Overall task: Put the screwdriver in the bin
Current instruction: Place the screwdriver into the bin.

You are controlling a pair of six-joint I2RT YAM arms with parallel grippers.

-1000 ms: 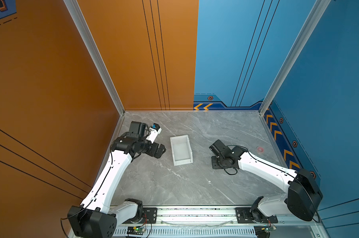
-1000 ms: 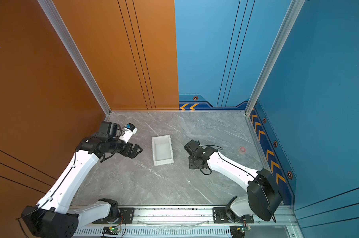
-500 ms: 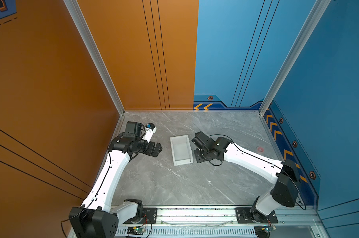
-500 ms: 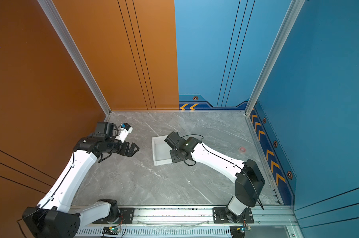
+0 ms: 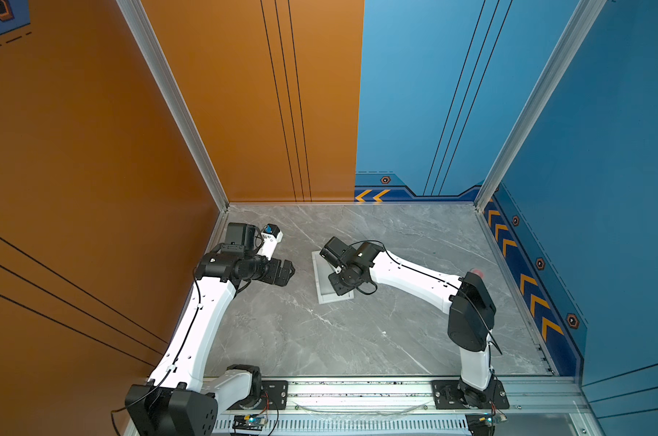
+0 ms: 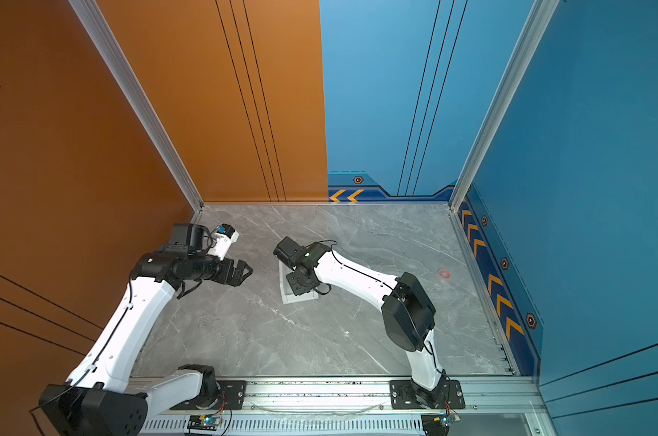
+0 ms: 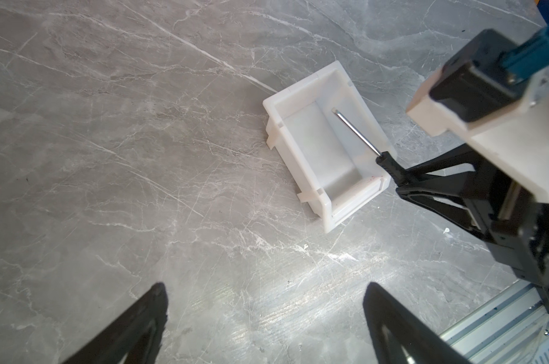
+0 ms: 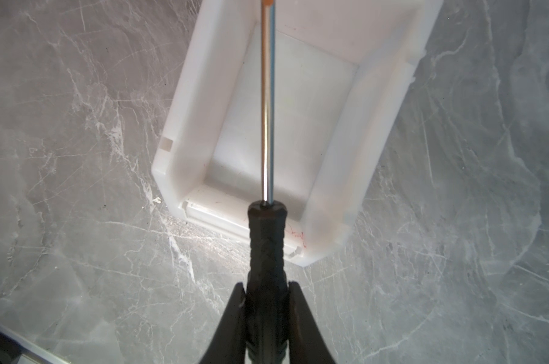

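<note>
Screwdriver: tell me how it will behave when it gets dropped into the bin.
The screwdriver looks stiff: its thin metal shaft runs straight though the right gripper pinches only the handle. With a round shaft and slim handle, it will probably roll until a wall of the bin stops it. The ribbed black handle likely grips well, so slipping seems unlikely.

Open bench [image 5: 357, 339] front and centre, bare stone: free passage for either arm. Above the bin [image 7: 301, 86], little room: right end effector [image 8: 267, 293] hangs over one short wall, and the screwdriver [image 8: 267, 110] it holds spans the opening lengthwise. To its side, left end effector [image 7: 265, 290] stands well apart, bare bench between. Shaft looks clear of the bin floor, though hard to judge. Three sides hemmed by enclosure walls [image 5: 244, 113].
</note>
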